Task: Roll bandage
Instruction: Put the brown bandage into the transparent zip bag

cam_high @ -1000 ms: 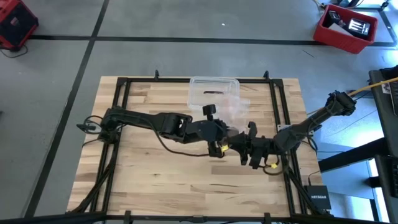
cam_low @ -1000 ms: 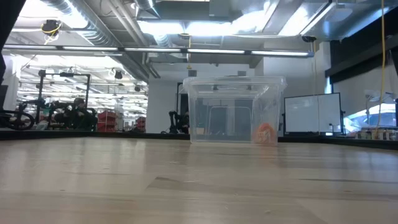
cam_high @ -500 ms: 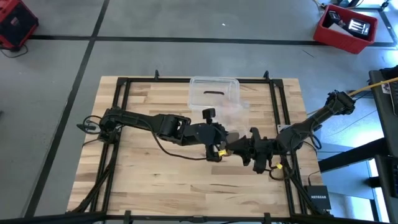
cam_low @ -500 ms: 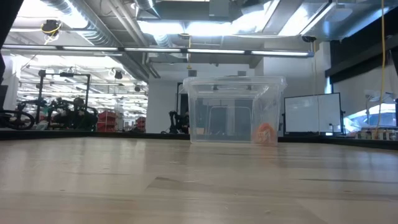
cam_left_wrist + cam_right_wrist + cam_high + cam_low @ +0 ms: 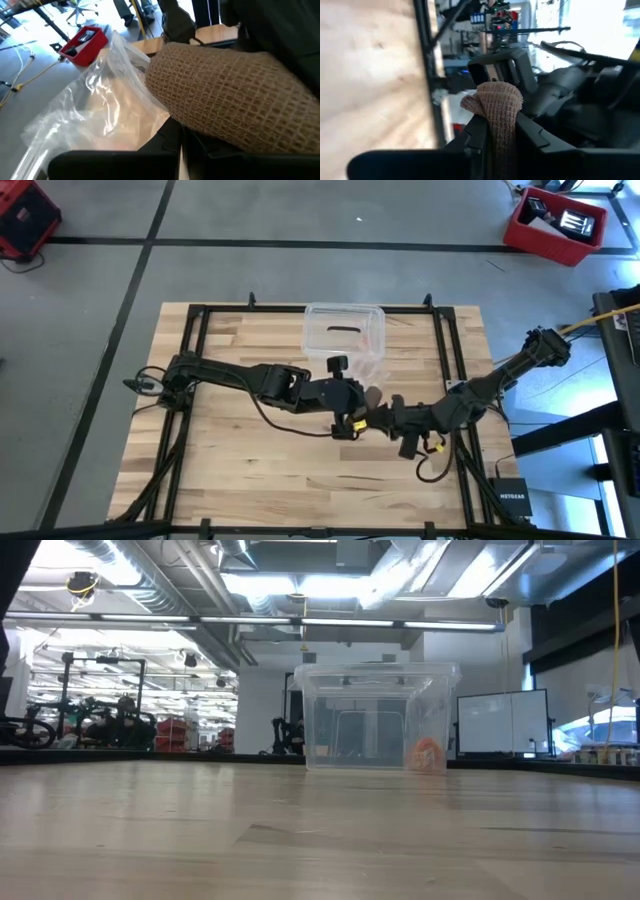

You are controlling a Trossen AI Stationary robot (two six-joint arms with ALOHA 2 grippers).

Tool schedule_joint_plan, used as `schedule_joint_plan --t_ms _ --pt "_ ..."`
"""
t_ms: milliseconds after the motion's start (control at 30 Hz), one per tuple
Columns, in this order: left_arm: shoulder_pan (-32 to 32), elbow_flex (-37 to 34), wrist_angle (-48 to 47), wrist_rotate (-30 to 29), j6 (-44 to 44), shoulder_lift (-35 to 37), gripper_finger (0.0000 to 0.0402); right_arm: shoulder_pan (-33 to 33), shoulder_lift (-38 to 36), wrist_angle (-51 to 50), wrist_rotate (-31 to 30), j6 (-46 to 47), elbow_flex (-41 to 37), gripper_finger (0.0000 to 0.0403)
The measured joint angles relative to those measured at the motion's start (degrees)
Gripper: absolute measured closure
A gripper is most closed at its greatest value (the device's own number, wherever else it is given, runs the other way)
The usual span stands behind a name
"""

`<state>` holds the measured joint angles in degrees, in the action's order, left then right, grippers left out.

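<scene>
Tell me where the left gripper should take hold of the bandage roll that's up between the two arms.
Best guess: grip the bandage across its free rounded end, approaching from the left arm's side. The right gripper already pinches one end of it between its fingers, so only the bulging knit body toward the left gripper is open. The clear plastic bag lies close beside it, so avoid snagging that.

Clear box [image 5: 344, 330] blocks far side; near tabletop [image 5: 260, 460] open.

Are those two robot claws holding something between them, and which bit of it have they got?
Yes: the brown bandage. The right claw pinches a folded end of it between its fingers. The left claw has the bandage's wider part lying across it; whether it grips cannot be told.
</scene>
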<state>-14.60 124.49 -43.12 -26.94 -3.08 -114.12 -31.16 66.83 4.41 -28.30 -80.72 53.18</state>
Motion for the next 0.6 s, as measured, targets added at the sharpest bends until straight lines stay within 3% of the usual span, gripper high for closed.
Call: schedule_joint_plan --t_ms 233,433,600 --pt "-0.3 0.1 -4.0 -2.2 4.1 0.2 0.0399 0.1 0.4 -9.4 1.0 16.7 -0.5 0.0346" --pt "-0.5 -1.4 -9.7 -2.5 8.8 -0.3 0.0399 -0.2 0.7 -10.8 2.5 31.5 -0.4 0.0346" --pt "-0.8 -1.4 -11.3 -2.5 10.7 -1.1 0.0399 -2.4 0.5 -7.9 -0.3 33.9 -0.4 0.0346"
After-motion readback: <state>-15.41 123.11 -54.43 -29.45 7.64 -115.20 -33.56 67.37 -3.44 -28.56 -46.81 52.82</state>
